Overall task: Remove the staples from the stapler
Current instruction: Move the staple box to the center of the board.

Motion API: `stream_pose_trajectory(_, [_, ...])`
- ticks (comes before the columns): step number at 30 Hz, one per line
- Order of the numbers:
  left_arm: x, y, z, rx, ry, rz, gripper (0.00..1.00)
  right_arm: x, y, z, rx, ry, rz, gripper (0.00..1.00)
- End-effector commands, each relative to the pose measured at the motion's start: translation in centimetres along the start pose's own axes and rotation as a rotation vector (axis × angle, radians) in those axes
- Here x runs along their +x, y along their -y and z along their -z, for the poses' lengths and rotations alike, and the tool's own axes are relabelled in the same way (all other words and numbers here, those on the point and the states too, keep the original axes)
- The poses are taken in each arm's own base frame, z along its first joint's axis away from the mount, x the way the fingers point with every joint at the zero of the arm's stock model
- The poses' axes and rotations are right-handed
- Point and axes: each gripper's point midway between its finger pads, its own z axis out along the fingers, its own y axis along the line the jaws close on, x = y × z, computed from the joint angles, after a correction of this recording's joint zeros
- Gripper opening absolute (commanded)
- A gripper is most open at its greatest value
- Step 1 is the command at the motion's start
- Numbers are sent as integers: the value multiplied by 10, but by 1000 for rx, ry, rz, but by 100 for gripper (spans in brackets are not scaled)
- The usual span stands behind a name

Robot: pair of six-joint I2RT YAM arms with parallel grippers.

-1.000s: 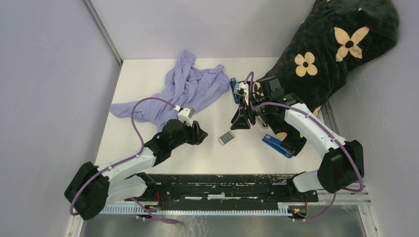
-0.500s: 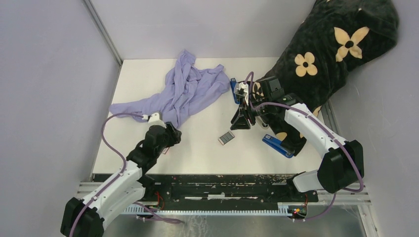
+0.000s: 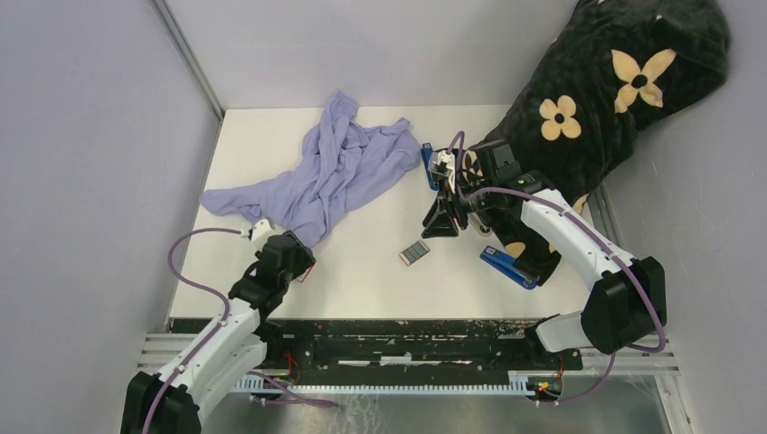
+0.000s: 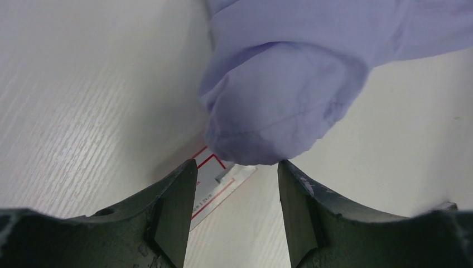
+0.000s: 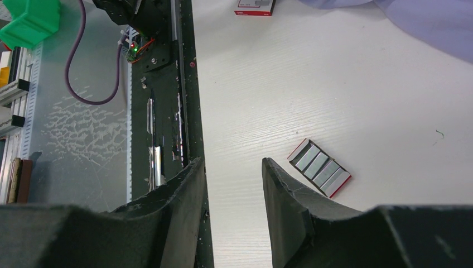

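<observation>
Our left gripper (image 4: 237, 167) has its fingers apart and nothing is between them. Just in front of it, a fold of the purple cloth (image 4: 279, 106) lies over one end of a red-and-white box (image 4: 215, 181). Our right gripper (image 5: 233, 164) is also apart and empty, over the table (image 5: 334, 84). The staples (image 5: 319, 166) lie near it in a small open tray (image 5: 296, 149), apart from the blue stapler (image 3: 506, 265) at the edge of the dark flowered blanket (image 3: 615, 81).
</observation>
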Motion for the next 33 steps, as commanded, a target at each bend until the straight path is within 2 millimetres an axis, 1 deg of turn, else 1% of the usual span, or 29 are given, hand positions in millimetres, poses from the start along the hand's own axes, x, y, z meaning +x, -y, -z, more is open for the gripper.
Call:
stream_pose_trajectory(1, [1, -22, -6, -125, 36, 119, 63, -28, -11, 9, -11, 57, 93, 49])
stream_pose_trajectory(5, [-4, -33, -6, -174, 81, 140, 67, -28, -11, 9, -12, 57, 92, 49])
stream_pose_trajectory(10, [-8, -34, -8, -181, 99, 150, 71, -27, -10, 9, -12, 56, 89, 49])
stream_pose_trajectory(13, [-3, -37, -11, -213, 70, 139, 73, -28, -11, 10, -10, 57, 90, 49])
stream_pose_trajectory(15, [4, -38, -13, -237, 30, 137, 73, -28, -11, 9, -13, 57, 90, 49])
stream_pose_trajectory(17, [11, -32, -15, -229, -22, 138, 73, -28, -11, 10, -11, 57, 92, 49])
stream_pose_trajectory(20, [17, -16, -13, -167, -85, 143, 71, -28, -11, 9, -12, 57, 92, 49])
stream_pose_trajectory(23, [21, 7, -8, -36, -126, 167, 63, -28, -11, 9, -13, 57, 91, 49])
stream_pose_trajectory(25, [25, 17, -4, 35, -147, 182, 58, -28, -11, 9, -12, 57, 92, 49])
stream_pose_trajectory(28, [35, 27, -2, 100, -189, 193, 56, -28, -11, 9, -12, 57, 91, 49])
stream_pose_trajectory(30, [44, 33, -4, 132, -229, 191, 56, -27, -11, 9, -12, 56, 89, 49])
stream_pose_trajectory(33, [51, 40, -9, 151, -272, 172, 56, -27, -11, 9, -12, 56, 89, 49])
